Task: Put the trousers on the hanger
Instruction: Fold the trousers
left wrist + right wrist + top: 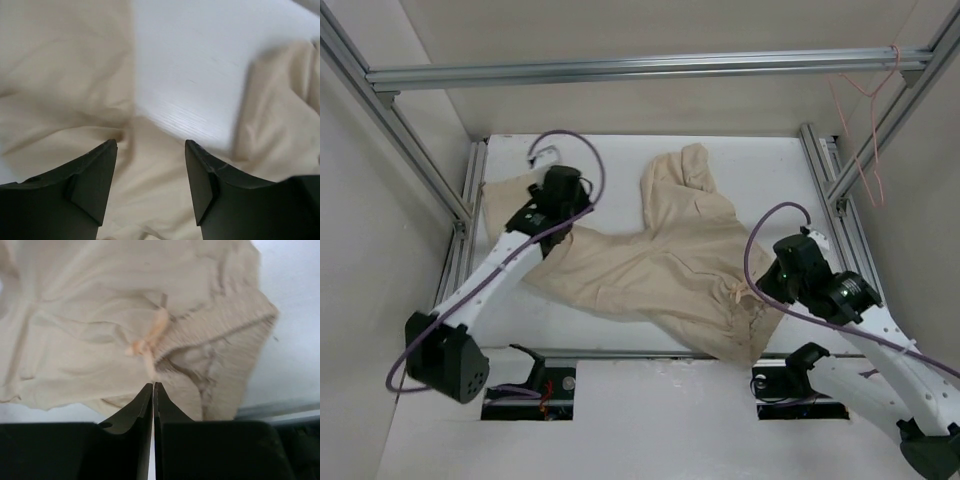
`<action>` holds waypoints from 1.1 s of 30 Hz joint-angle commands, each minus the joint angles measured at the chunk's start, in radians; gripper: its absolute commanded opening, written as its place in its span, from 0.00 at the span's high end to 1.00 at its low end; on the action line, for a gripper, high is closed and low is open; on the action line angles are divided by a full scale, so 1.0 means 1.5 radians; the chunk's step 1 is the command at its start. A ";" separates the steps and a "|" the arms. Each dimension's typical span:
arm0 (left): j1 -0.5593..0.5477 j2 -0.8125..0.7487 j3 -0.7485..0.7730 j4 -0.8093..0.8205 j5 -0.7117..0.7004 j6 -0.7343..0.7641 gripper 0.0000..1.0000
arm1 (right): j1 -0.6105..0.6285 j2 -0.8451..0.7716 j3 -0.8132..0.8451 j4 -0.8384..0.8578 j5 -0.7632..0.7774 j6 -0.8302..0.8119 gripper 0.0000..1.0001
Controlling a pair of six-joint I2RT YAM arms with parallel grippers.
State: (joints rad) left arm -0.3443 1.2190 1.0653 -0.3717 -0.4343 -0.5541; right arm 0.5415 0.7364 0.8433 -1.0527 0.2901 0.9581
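The trousers (670, 260) lie spread and wrinkled across the white table (760, 160), filling most of its middle. The gathered waistband sits at the table's near right edge. One leg runs up toward the table's far side and folds over there; the other stretches toward the table's left side, so the long axis goes diagonally from near right to far left. A pale drawstring bow (147, 340) marks the waistband's centre.

The left gripper (150, 150) hangs wide open over the left-running leg. Its dark fingers (95, 175) straddle a crease of tan cloth, with a bare wedge of table just beyond.

The right gripper (153, 385) is at the table's near right, fingers pressed flat together. The tips point at the waistband just below the bow. Whether any cloth is pinched there cannot be told.

The hanger (858, 150), thin pink wire, dangles from the frame rail past the table's far right corner, well apart from the trousers.
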 commanded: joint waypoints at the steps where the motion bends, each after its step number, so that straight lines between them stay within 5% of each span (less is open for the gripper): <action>1: -0.150 0.156 0.070 0.121 0.052 0.131 0.43 | -0.014 0.042 -0.015 0.227 -0.028 -0.079 0.88; 5: -0.181 0.328 0.174 0.203 0.081 0.196 0.38 | -0.015 0.063 -0.019 0.278 -0.066 -0.099 0.82; 10: -0.169 0.589 0.427 0.202 0.128 0.218 0.33 | -0.006 0.060 -0.046 0.297 -0.095 -0.092 0.70; 17: -0.151 0.850 0.724 0.124 0.022 0.248 0.33 | 0.040 0.027 -0.078 0.290 -0.099 -0.040 0.62; 26: -0.137 0.767 0.604 0.293 -0.017 0.232 0.34 | 0.039 0.024 -0.121 0.290 -0.100 -0.039 0.53; 33: -0.118 0.777 0.621 0.292 0.019 0.201 0.52 | 0.036 0.054 -0.130 0.298 -0.101 -0.047 0.47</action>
State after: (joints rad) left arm -0.5346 2.4763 1.9877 0.0124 -0.4187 -0.2230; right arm 0.5968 0.8062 0.6445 -0.6582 0.1387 0.8932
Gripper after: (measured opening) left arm 0.519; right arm 0.526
